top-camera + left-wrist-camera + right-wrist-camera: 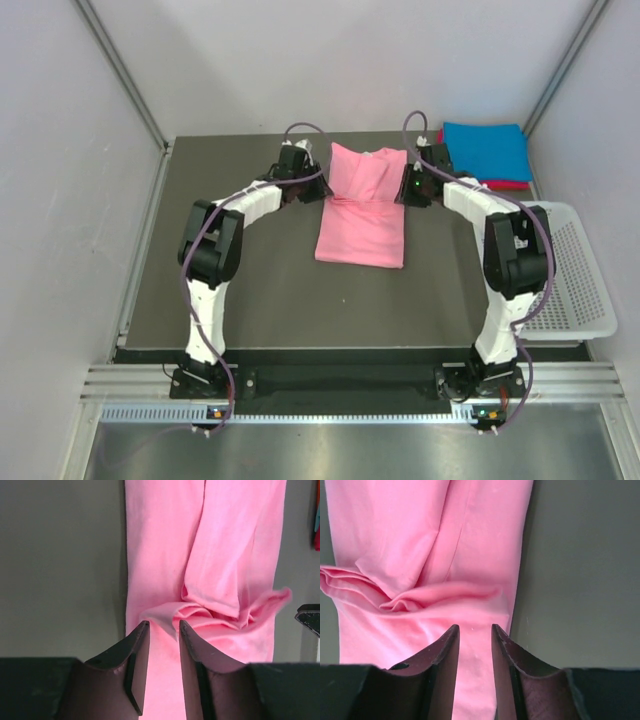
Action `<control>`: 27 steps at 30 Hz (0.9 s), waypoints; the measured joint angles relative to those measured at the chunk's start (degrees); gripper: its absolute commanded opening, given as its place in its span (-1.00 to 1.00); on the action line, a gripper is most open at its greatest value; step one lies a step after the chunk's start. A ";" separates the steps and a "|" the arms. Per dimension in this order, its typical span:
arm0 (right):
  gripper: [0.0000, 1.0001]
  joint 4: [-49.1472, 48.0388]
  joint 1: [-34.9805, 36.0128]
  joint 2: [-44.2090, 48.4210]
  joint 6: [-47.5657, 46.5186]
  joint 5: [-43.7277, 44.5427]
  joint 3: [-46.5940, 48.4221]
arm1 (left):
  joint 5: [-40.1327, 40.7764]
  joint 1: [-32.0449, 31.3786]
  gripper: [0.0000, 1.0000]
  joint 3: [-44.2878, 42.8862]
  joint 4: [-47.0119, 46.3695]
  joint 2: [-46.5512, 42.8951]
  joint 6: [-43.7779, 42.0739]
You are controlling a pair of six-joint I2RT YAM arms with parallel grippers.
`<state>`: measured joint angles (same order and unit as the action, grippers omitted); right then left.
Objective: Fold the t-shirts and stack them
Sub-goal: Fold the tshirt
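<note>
The light pink t-shirt (360,225) lies as a long strip in the middle of the dark table, its far part folded over with a bunched ridge across it. My left gripper (305,190) is at its left edge and my right gripper (408,190) at its right edge, both by the ridge. In the left wrist view the gripper (162,624) is open just over the pink cloth (165,555). In the right wrist view the gripper (475,626) is open over the cloth (420,540). The bright blue t-shirt (487,150) lies folded on the magenta-red one (512,185) at the back right.
A white mesh basket (575,270) stands on the table at its right edge beside the right arm. Grey walls close in on the left, back and right. The dark table mat (250,290) spreads around the pink shirt.
</note>
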<state>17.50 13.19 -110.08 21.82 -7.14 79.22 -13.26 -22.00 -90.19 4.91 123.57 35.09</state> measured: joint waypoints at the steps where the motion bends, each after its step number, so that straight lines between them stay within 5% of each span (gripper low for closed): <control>1: -0.36 0.09 -0.04 0.26 0.04 0.13 0.00 | 0.46 0.04 -0.29 0.00 0.98 -0.85 -0.92; 11: -0.57 1.25 1.11 6.27 1.31 -1.44 -4.61 | -3.96 -0.15 -0.41 9.84 0.70 -13.27 -2.23; 27: -0.60 -0.31 2.01 -4.20 2.16 -5.18 -1.75 | -7.89 -1.66 -0.49 0.63 1.57 2.16 -2.29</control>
<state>17.19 15.20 -114.28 23.99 -12.32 77.47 -21.15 -23.66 -89.56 6.48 125.73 32.80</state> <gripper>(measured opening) 0.200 0.256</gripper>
